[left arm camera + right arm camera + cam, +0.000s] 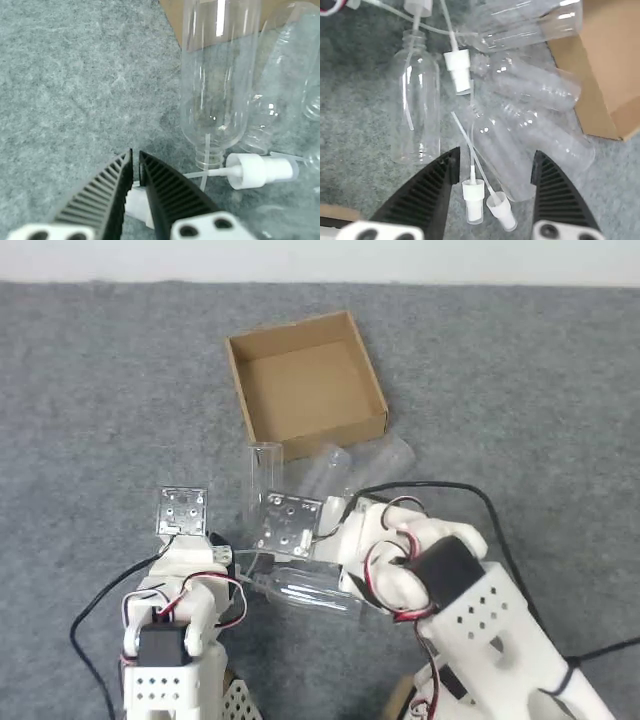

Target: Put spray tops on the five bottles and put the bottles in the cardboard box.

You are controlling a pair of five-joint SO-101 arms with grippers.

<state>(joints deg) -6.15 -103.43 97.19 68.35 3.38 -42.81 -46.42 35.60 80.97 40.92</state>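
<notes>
Cardboard box (330,435), brown, square and open-topped, sits on the grey felt-covered table (100,390). A cluster of clear plastic bottles (530,85) lies on its side just off the box's near wall, the bottles overlapping one another, the closest tight by the wall. Necks bare. A further clear bottle (312,590) lies farther from the box, between the two arms.

White spray tops with thin dip tubes (472,200) lie loose among the bottles, on the side away from the box. Another loose white top (255,170) rests just beside the neck of a bottle that points away from the box.

Right pincer (496,152) hangs over the cluster, black ribbed jaws spread wide, two loose tops and a bottle showing between them.

Left pincer (136,152) sits low to the table, farther from the box than the cluster. Its jaws are pressed nearly together, pinching a white plastic piece (137,205) near their base.
</notes>
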